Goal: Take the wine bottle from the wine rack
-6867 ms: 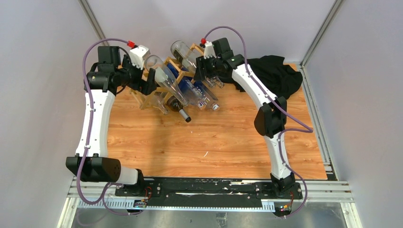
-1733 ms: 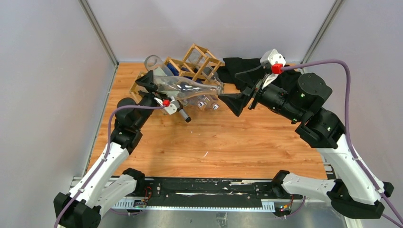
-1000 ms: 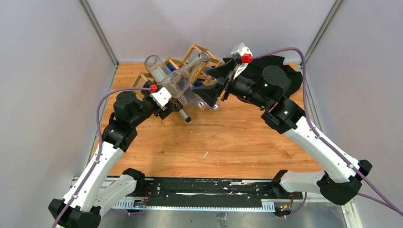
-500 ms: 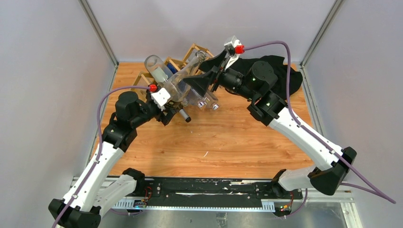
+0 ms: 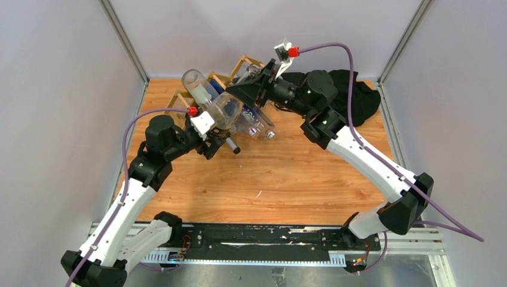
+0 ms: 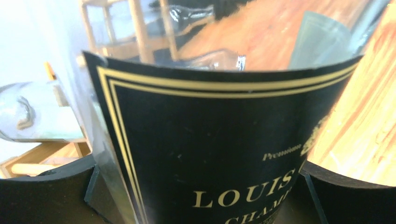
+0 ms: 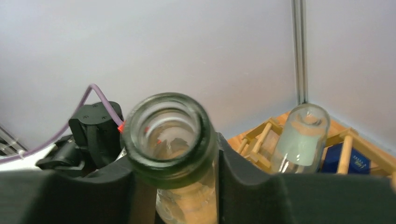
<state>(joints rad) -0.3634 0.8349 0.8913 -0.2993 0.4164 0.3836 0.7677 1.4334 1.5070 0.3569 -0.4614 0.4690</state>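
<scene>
The left pincer (image 5: pixel 209 135) pinches the fat part of the wine bottle (image 5: pixel 227 109). The right pincer (image 5: pixel 253 89) pinches its neck. The wine bottle is tilted, just above the wine rack (image 5: pixel 178 98) on the bench (image 5: pixel 299 173).

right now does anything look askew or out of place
The wine rack sits skewed at the back of the table. One wine bottle tilts neck-up over it, left gripper on its label, right gripper on its neck. A black cloth lies crumpled beside.
</scene>
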